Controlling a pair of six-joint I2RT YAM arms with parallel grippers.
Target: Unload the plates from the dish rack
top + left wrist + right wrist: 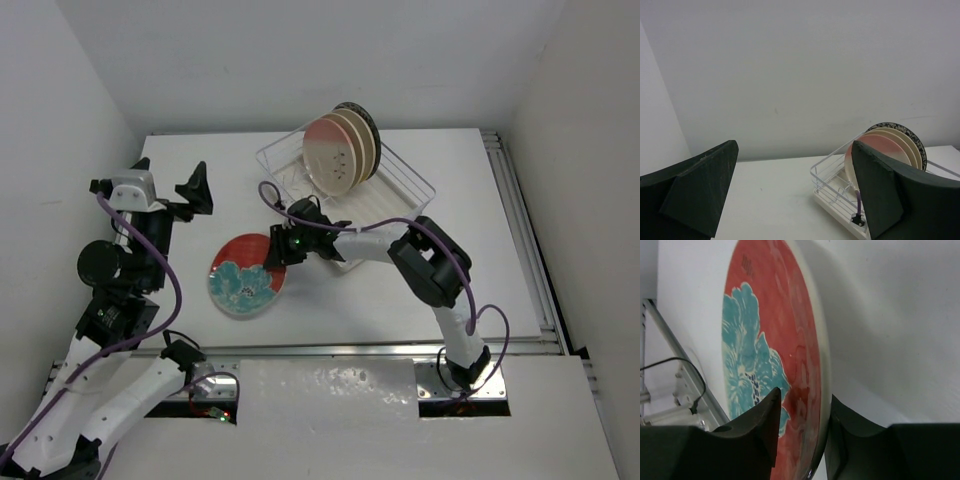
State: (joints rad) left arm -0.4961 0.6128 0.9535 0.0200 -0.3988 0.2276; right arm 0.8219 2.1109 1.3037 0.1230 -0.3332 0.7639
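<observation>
The red-and-teal floral plate (pixel 245 280) lies low over the table left of the dish rack, and it fills the right wrist view (pixel 770 340). My right gripper (pixel 272 248) is opening around its rim, one finger on the painted face and one behind the edge (pixel 805 425). The white wire dish rack (pixel 400 180) holds several cream plates (pixel 335 155) on edge, with a dark-backed plate (pixel 360 112) at the rear. My left gripper (pixel 172 180) is open and empty, raised at the far left and facing the rack (pixel 832 170) and its plates (pixel 890 142).
White walls enclose the table at the back and both sides. A metal rail (pixel 530 250) runs along the table's right edge. The right arm's purple cable (pixel 275 200) loops near the rack's front corner. Bare tabletop (pixel 200 140) lies left of the rack.
</observation>
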